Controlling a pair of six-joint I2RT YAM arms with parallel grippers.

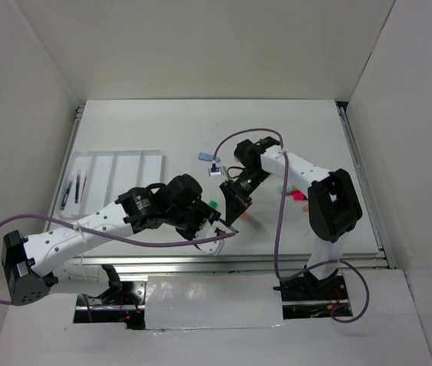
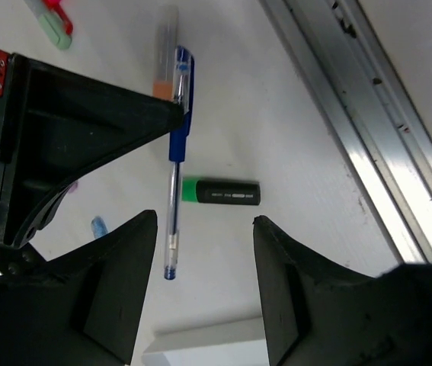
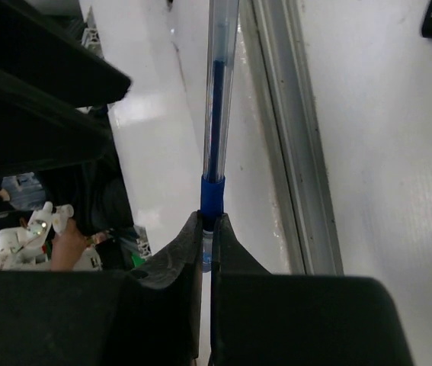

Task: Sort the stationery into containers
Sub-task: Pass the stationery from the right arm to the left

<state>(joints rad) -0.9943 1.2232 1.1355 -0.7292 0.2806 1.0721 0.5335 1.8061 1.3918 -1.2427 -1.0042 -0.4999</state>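
The right pincer (image 3: 208, 219) is pressed together on a thin blue pen (image 3: 214, 99). We see that pinch plainly only from its own wrist: the two fingers meet on the blue collar, and the clear barrel runs straight away from them. From above, the pen is only a short dark sliver near the middle of the desk's near edge.

The left pincer (image 2: 204, 219) is spread wide and holds nothing. Its wrist view looks between the fingers at that pen, with the black tip of the right pincer against it. It also shows a black highlighter with a green end (image 2: 222, 191) lying on the desk (image 2: 292, 107) close by the pen. An aluminium rail (image 2: 353, 114) runs along the near edge.

Farther out, the overhead view shows loose stationery around the middle: an orange piece (image 1: 244, 216), a pink piece (image 1: 298, 196) and a pale blue piece (image 1: 204, 158). The white tray (image 1: 136, 164) lies at the left edge, about midway along it, with thin pens (image 1: 65, 197) in its leftmost compartments. Pale walls (image 1: 200, 46) close the desk on three sides.
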